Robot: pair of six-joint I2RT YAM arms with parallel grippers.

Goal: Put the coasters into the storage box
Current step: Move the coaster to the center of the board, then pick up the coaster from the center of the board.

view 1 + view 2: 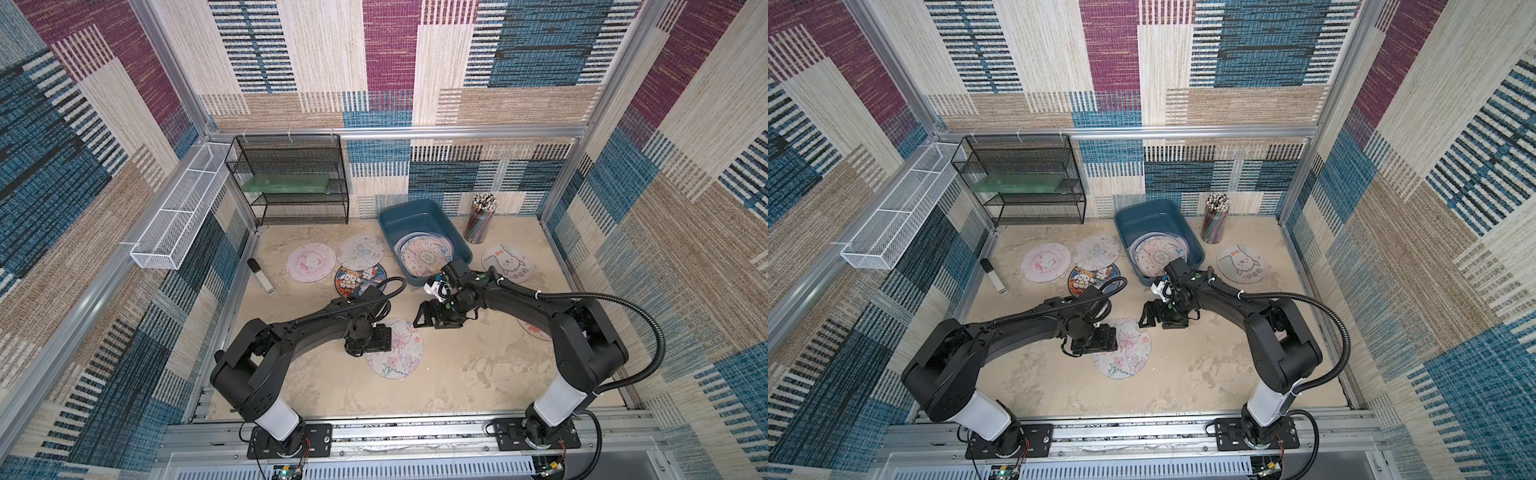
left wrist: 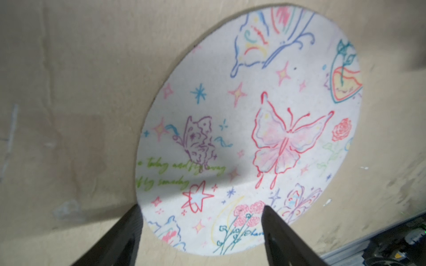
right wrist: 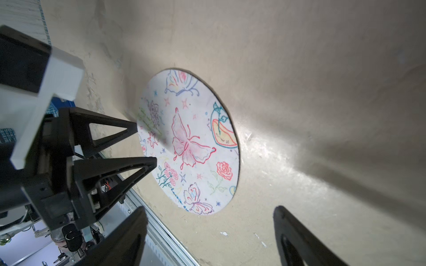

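Left gripper [image 2: 201, 207] at 1 butterfly coaster [image 2: 253, 103]

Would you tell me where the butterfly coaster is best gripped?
Its thin rim nearest the left gripper, approached from the left arm's side. The butterfly coaster lies flat on the table, so probably only an edge pinch works; the open jaws straddle that rim.

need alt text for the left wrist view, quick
A round white coaster printed with butterflies, stars and flowers lies on a beige table. The left end effector is open at the coaster's edge, with one black finger at the rim and the other over the print.
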